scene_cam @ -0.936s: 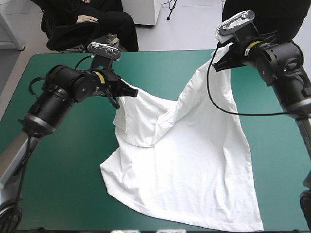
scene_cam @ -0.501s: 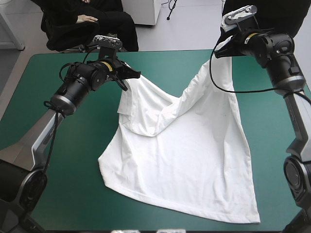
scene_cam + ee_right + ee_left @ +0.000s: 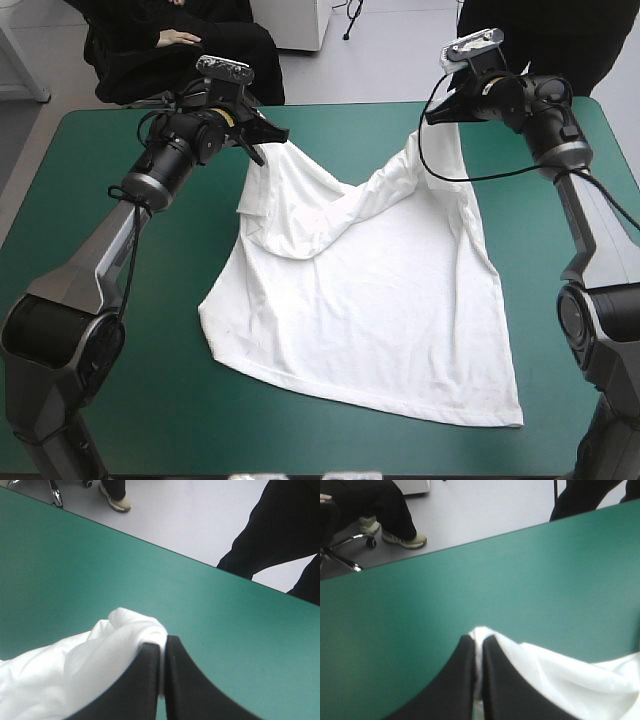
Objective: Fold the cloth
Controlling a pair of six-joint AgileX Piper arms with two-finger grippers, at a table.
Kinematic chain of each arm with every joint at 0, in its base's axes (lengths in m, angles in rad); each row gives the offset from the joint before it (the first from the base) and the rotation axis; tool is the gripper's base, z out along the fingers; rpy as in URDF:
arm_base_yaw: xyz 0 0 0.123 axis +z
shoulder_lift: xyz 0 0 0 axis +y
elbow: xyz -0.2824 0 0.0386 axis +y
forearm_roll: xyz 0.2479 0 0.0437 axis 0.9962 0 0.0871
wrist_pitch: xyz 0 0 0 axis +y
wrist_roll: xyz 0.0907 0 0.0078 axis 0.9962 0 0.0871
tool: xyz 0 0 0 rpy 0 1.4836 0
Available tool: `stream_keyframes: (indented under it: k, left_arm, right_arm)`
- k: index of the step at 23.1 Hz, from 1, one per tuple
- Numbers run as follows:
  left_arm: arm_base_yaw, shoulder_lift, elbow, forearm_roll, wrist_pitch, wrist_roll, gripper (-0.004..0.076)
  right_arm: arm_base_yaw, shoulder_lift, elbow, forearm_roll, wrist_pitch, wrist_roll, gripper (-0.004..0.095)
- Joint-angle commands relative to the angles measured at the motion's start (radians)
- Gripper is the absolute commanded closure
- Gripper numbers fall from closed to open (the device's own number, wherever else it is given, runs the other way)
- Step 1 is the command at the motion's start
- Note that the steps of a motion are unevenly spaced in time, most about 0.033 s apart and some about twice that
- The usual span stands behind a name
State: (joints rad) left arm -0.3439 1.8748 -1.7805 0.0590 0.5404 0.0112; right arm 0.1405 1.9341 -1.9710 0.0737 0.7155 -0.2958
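Counter [image 3: 90,300]: one, rounded corners, under a teal-green cover, with bare cover showing along the left, right and far sides. Lying on it: one white T-shirt [image 3: 370,300], its near part spread flat from the middle toward the near right corner. Its far part rises off the surface in two peaks near the far edge.

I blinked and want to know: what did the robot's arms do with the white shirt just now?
Both the left gripper and right gripper moved toward the far edge of the table, dragging the T-shirt so its near hem slid away from the near edge. Both stayed shut on it.
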Motion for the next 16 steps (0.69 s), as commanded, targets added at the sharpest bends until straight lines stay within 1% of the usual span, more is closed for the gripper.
stream_keyframes:
  k: [1, 2, 3, 4, 5, 6, 7, 8, 10, 12, 16]
  left_arm:
    - [0.003, -0.037, -0.041, -0.008, 0.011, 0.033, 0.0713]
    - [0.003, -0.036, -0.041, -0.008, 0.017, 0.051, 0.0686]
    - [0.003, -0.036, -0.041, -0.013, 0.018, 0.066, 0.0583]
    - [0.003, -0.036, -0.041, -0.027, 0.015, 0.084, 0.0514]
    - [0.003, -0.038, -0.041, -0.065, 0.007, 0.144, 0.0363]
    - [0.003, -0.04, -0.041, -0.078, 0.006, 0.158, 0.0307]
    - [0.003, -0.049, -0.041, -0.083, 0.007, 0.16, 0.0211]
    - [0.003, -0.061, -0.041, -0.083, 0.016, 0.16, 0.0191]
    - [0.003, -0.088, -0.041, -0.083, 0.038, 0.16, 0.0194]
    - [0.003, -0.127, -0.041, -0.083, 0.097, 0.16, 0.0194]
    - [0.003, -0.217, -0.041, -0.088, 0.291, 0.16, 0.0194]
  right_arm:
    - [-0.018, -0.043, -0.035, 0.012, -0.055, -0.01, 0.085]
    - [-0.018, -0.04, -0.035, 0.012, -0.055, -0.017, 0.0808]
    - [-0.033, -0.039, -0.035, 0.017, -0.057, -0.03, 0.0666]
    - [-0.043, -0.038, -0.035, 0.033, -0.057, -0.03, 0.0579]
    - [-0.069, -0.038, -0.035, 0.069, -0.053, -0.03, 0.041]
    - [-0.08, -0.04, -0.035, 0.081, -0.047, -0.035, 0.0352]
    - [-0.11, -0.05, -0.035, 0.111, -0.023, -0.056, 0.0254]
    - [-0.135, -0.064, -0.035, 0.153, -0.002, -0.081, 0.0238]
    - [-0.162, -0.086, -0.035, 0.212, 0.032, -0.119, 0.0245]
    - [-0.182, -0.111, -0.035, 0.255, 0.077, -0.154, 0.0246]
    - [-0.193, -0.168, -0.035, 0.276, 0.214, -0.168, 0.0246]
